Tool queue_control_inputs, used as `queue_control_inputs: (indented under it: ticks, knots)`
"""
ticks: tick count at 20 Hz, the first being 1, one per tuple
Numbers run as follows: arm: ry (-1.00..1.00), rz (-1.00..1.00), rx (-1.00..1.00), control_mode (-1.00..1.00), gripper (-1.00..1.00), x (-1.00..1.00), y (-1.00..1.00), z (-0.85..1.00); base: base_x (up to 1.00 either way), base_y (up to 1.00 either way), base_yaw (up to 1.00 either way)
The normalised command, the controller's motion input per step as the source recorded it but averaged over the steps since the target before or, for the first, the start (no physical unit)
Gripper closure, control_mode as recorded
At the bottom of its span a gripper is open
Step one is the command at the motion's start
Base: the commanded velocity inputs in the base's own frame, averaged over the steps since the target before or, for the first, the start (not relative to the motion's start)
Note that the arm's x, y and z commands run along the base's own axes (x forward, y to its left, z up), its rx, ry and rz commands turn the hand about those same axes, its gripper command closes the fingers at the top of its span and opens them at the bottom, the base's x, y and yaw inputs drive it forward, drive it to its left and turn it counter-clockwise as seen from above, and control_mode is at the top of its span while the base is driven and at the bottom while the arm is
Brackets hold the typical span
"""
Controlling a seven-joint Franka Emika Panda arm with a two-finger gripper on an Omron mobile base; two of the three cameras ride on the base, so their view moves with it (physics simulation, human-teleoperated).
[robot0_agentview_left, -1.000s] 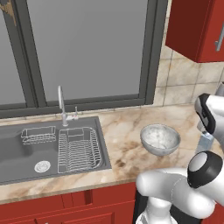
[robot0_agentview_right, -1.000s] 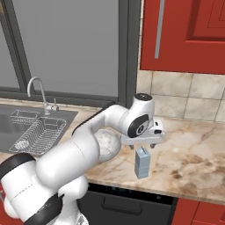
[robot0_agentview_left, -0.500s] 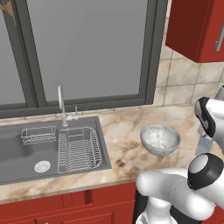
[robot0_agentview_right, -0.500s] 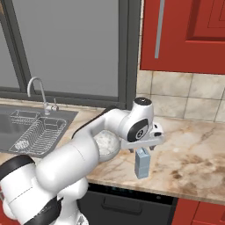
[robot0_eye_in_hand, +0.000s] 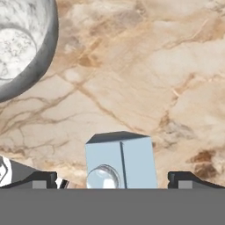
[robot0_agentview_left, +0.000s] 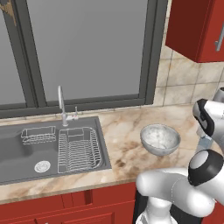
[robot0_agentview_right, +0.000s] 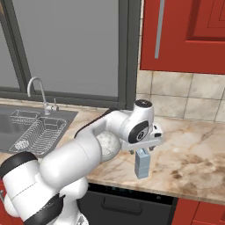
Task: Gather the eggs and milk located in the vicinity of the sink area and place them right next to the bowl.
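The milk (robot0_agentview_right: 142, 165), a small blue-grey carton, stands upright on the marble counter just right of the speckled bowl (robot0_agentview_right: 110, 145). My gripper (robot0_agentview_right: 141, 150) hangs straight above the carton, open, its tips level with the carton's top. In the hand view the milk (robot0_eye_in_hand: 121, 160) sits between the two fingertips (robot0_eye_in_hand: 44, 178), with a gap on either side. The bowl (robot0_eye_in_hand: 22, 48) fills that view's upper left. From the left base view the bowl (robot0_agentview_left: 160, 139) lies right of the sink (robot0_agentview_left: 26, 153). The eggs are out of view.
The sink (robot0_agentview_right: 26, 127) holds wire racks (robot0_agentview_left: 81, 148) and a chrome faucet (robot0_agentview_left: 62, 105) stands behind it. A tiled wall and red cabinets (robot0_agentview_right: 184, 35) rise behind the counter. Bare marble (robot0_agentview_right: 193, 149) stretches right of the carton; the counter's front edge is close to it.
The hand has come down a little over the milk carton. Carton and bowl have not moved, and the jaws stay open.
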Motion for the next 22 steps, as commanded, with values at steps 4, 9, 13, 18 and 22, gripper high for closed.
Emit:
queue_control_inputs:
  ticks: [4,9,13,18,22]
  knots:
    - [0.00,0.04,0.00,-1.00,-1.00,0.00,0.00,-0.17,0.00,0.00,0.00]
    - [0.00,0.04,0.00,-1.00,-1.00,0.00,0.00,-0.25,0.00,0.00,0.00]
    - [0.00,0.02,0.00,-1.00,-1.00,0.00,0.00,-0.01,0.00,0.00,0.00]
    - [0.00,0.00,0.00,-1.00,1.00,0.00,0.00,0.00,0.00,0.00,0.00]
    - [0.00,0.00,0.00,-1.00,1.00,0.00,0.00,0.00,0.00,0.00,0.00]
